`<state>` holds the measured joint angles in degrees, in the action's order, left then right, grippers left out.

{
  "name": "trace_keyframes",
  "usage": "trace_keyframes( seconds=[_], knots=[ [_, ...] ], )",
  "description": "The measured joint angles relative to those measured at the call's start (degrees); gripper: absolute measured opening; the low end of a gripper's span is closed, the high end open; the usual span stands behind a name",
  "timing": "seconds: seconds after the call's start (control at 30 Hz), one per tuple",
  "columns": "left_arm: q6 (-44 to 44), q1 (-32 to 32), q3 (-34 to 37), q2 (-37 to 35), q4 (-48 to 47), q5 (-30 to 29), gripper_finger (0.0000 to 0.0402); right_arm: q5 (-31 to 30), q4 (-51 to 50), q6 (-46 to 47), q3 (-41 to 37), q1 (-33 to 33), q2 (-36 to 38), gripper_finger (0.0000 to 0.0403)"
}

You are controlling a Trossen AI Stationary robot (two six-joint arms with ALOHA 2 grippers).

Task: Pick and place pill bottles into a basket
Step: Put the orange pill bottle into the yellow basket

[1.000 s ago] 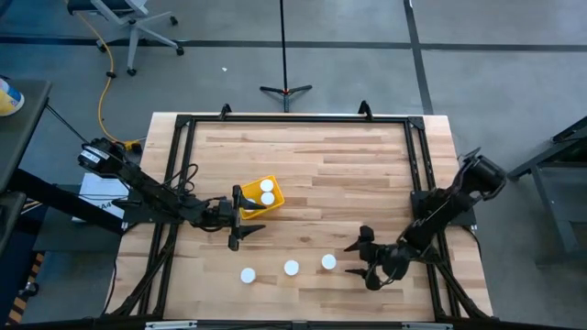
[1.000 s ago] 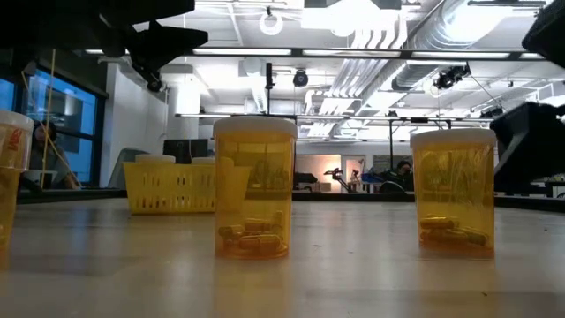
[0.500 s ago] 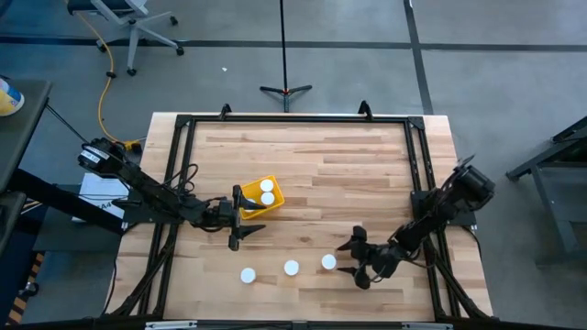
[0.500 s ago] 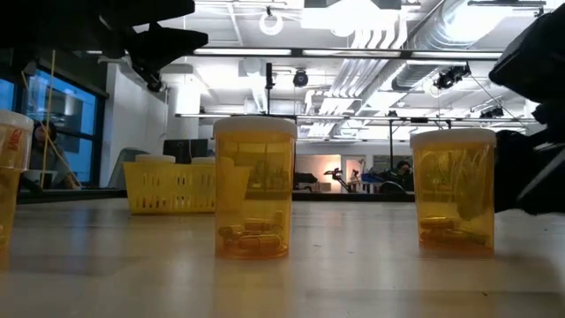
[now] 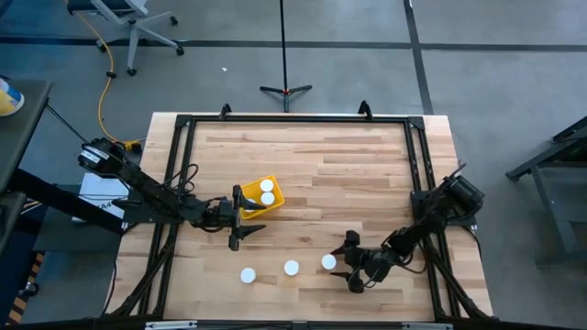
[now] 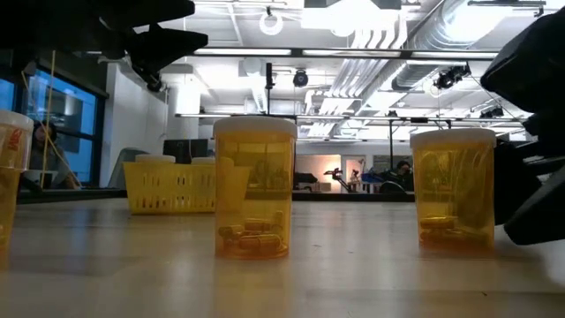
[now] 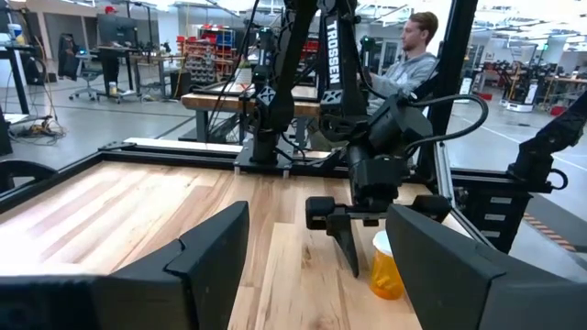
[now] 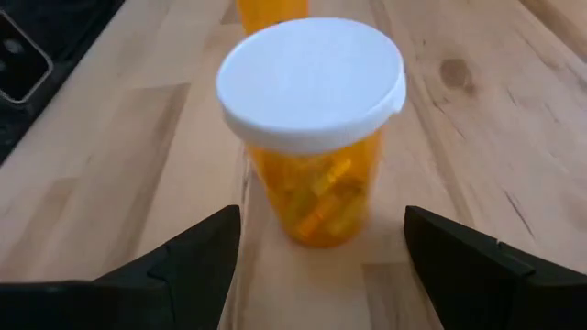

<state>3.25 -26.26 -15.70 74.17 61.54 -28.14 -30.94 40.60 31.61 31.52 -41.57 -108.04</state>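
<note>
Right gripper (image 5: 348, 264) is low at the table's near edge, fingers spread wide on either side of the rightmost pill bottle (image 5: 328, 262). Not closed on it: in the right wrist view the bottle (image 8: 312, 128) stands upright between the two fingers (image 8: 183, 266) with a clear gap on both sides, white cap on, orange capsules visible inside. It holds nothing.

In the low view the same bottle (image 6: 454, 192) stands on the wood with the dark right gripper body just beside it at the frame's right edge.

Three bottles stand loose on the table in a rough row along the near edge: the one between the right fingers, a middle one (image 5: 291, 268), and a left one (image 5: 248, 275). All upright, apart from each other. The middle one shows front and centre in the low view (image 6: 254, 188).

Basket (image 5: 254, 203) sits left of table centre, turned at an angle, with three bottle caps (image 5: 267, 192) showing inside it. In the low view the basket (image 6: 172, 187) sits further back, left of the middle bottle.

Left gripper (image 5: 243, 218) hangs just beside the basket's near side, fingers wide apart and holding nothing; the left wrist view shows open space between its fingers (image 7: 206, 257). That view also catches the right gripper (image 7: 353, 229) next to its bottle (image 7: 387, 266), and a person seated beyond the table (image 7: 138, 206).
</note>
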Motion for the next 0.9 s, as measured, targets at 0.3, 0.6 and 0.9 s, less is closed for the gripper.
trace_keyframes(
  seconds=[0.3,0.6,0.9],
  knots=[
    [0.0,0.0,0.0,0.0,0.0,0.02,0.0294,1.27,0.56,-1.82,0.47,1.52,-0.14,0.0298],
    [0.0,0.0,0.0,0.0,0.0,0.04,0.0294,2.43,1.68,-2.07,0.47,3.34,-0.14,0.0298],
    [0.0,0.0,0.0,0.0,-0.09,0.15,0.0294,1.47,1.76,-1.7,0.47,3.75,-0.14,0.0272]
  ],
)
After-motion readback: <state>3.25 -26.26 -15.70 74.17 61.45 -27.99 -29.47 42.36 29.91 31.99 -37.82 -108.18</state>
